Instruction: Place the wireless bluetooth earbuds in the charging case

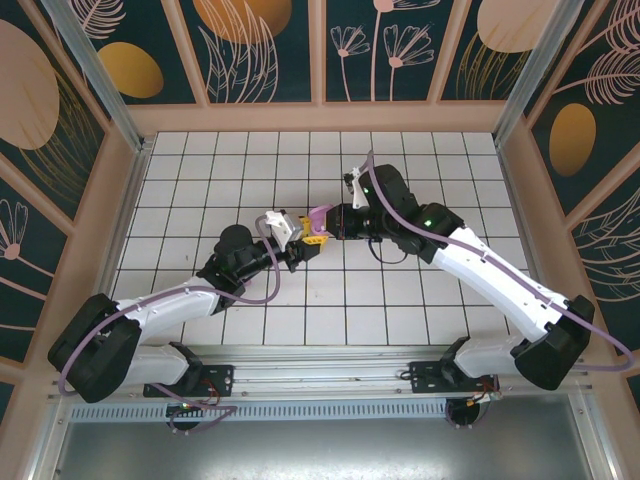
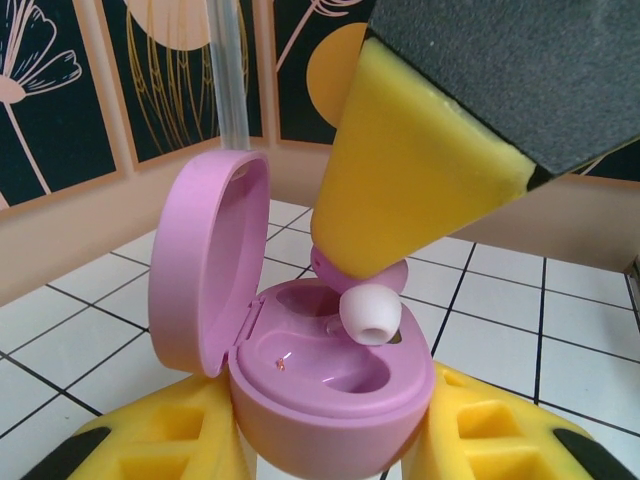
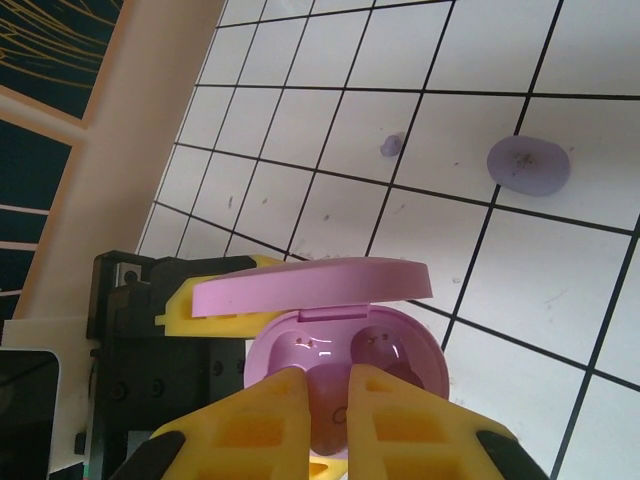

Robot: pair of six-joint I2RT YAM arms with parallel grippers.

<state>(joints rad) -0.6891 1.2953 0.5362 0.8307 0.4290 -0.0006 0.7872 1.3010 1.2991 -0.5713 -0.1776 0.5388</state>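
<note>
Left pincer (image 2: 335,440) clamps the glossy pink oval charging case (image 2: 330,395), domed lid (image 2: 205,260) upright at nine o'clock; right pincer (image 3: 330,390) pinches a rubber-tipped earbud (image 2: 370,315) over its smooth socket (image 2: 320,365).

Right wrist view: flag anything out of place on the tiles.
A tiny purple stain shows on the white tiles, apart from the larger oval stain nearby. Nothing looks broken.
</note>
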